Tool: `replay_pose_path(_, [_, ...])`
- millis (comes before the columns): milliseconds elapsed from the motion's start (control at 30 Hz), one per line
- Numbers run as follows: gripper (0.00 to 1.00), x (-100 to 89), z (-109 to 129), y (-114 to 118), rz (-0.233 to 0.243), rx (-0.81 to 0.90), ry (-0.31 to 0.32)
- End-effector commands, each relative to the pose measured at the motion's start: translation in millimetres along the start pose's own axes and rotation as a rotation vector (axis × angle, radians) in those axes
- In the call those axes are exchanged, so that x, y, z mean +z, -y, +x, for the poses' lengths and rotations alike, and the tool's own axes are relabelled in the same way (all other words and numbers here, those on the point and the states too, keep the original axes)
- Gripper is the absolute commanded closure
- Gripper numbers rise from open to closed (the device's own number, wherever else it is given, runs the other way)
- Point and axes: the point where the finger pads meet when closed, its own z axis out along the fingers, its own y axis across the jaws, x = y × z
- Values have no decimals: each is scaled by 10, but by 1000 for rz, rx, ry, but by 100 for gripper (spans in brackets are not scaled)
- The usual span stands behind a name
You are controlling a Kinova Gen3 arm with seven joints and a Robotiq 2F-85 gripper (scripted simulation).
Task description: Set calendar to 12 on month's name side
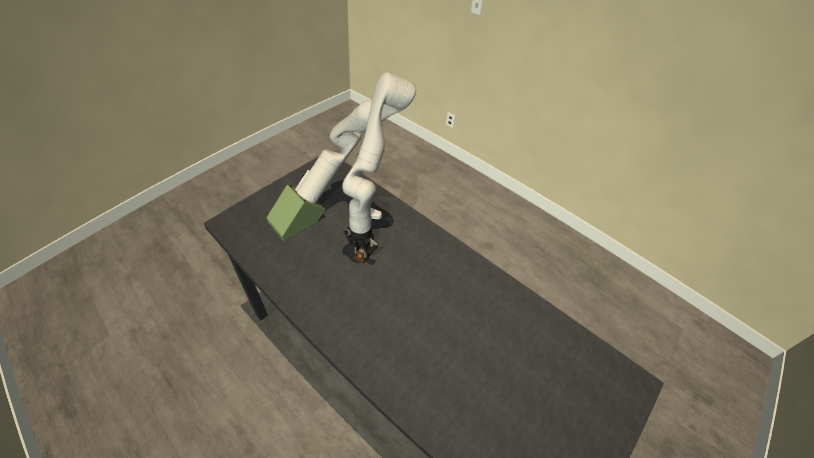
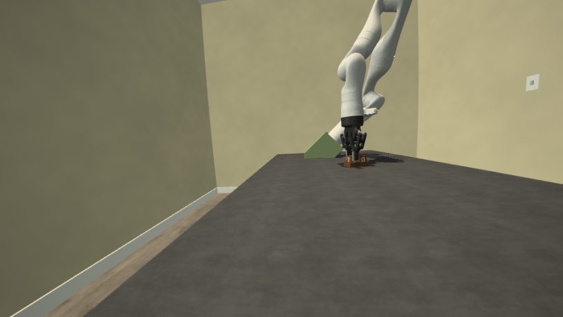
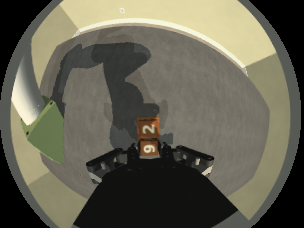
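Dark table (image 1: 455,353), green wedge (image 1: 293,215), wood floor (image 1: 142,319), olive walls (image 1: 569,85), wall outlet (image 1: 450,119)

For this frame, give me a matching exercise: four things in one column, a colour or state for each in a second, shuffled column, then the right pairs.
Things:
1. gripper
2. wedge base
3. table
4. calendar tray

Descriptions:
A. green
B. reddish brown, holding two digit cubes
C. dark grey
D. black, pointing down over the cubes

Pairs: 1-D, 2-A, 3-C, 4-B
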Motion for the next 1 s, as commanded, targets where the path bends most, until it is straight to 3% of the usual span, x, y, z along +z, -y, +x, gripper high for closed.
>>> replay_pose_path(0, [62,-5,-4,-2,-1,0,1])
replay_pose_path(133, [54,-5,-4,-2,-1,0,1])
replay_pose_path(600, [54,-22,-4,-2,-1,0,1])
replay_pose_path(967, [54,-395,-3,-2,-1,0,1])
